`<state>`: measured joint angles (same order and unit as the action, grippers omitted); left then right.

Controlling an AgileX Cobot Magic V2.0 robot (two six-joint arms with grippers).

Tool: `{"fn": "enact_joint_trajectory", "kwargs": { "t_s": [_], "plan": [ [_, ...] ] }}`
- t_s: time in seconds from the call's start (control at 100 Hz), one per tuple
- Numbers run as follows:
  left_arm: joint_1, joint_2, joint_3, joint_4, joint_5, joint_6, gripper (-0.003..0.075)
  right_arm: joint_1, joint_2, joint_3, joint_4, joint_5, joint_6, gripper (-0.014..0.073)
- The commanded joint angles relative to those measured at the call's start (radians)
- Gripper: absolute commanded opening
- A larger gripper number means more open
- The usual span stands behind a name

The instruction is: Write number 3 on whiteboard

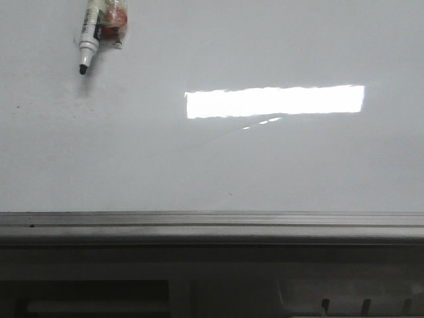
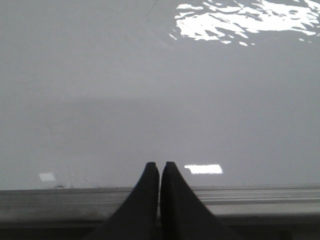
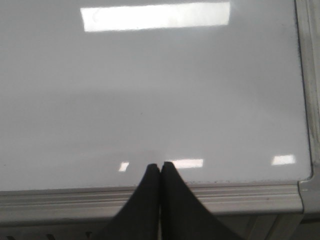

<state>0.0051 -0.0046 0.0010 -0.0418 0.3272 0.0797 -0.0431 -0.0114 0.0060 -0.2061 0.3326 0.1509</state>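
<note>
A: Whiteboard (image 1: 199,159) fills the front view, flat, grey rail along its near edge. No number 3 on it; only a faint slanting scratch-like line below the bright reflection, too thin to call a stroke.

B: Marker?

A: Marker (image 1: 93,33) lies on the board at the far left, uncapped, black tip pointing toward the near edge. Something red and clear sits touching it; can't tell what.

B: Arms?

A: Left gripper (image 2: 160,166) fingers pressed together, holding nothing, over the rail. Right gripper (image 3: 160,166) the same, near the board's right corner. Neither is near the marker.

B: So writing hasn't begun. Judgement on the pick?

A: Left arm looks the closer one. Spread the fingers first, take the barrel mid-length, well back from the tip, so the tip meets the board squarely. Keep clear of the red item.
</note>
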Motion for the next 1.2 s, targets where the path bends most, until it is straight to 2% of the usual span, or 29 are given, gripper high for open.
{"fn": "enact_joint_trajectory", "kwargs": {
  "t_s": [0.0,1.02,1.08,1.19],
  "plan": [
    [0.001,-0.021,0.011,-0.005,-0.070,-0.012,-0.0021,0.002,-0.015,0.032,-0.013,-0.014,0.001,-0.0069],
    [0.001,-0.021,0.011,-0.005,-0.070,-0.012,-0.0021,0.002,-0.015,0.032,-0.013,-0.014,0.001,-0.0069],
    [0.001,-0.021,0.011,-0.005,-0.070,-0.012,-0.0021,0.002,-0.015,0.032,-0.046,-0.014,0.001,-0.0069],
    [0.001,-0.021,0.011,-0.005,-0.070,-0.012,-0.0021,0.002,-0.015,0.032,-0.191,-0.014,0.001,-0.0069]
  ]
}}
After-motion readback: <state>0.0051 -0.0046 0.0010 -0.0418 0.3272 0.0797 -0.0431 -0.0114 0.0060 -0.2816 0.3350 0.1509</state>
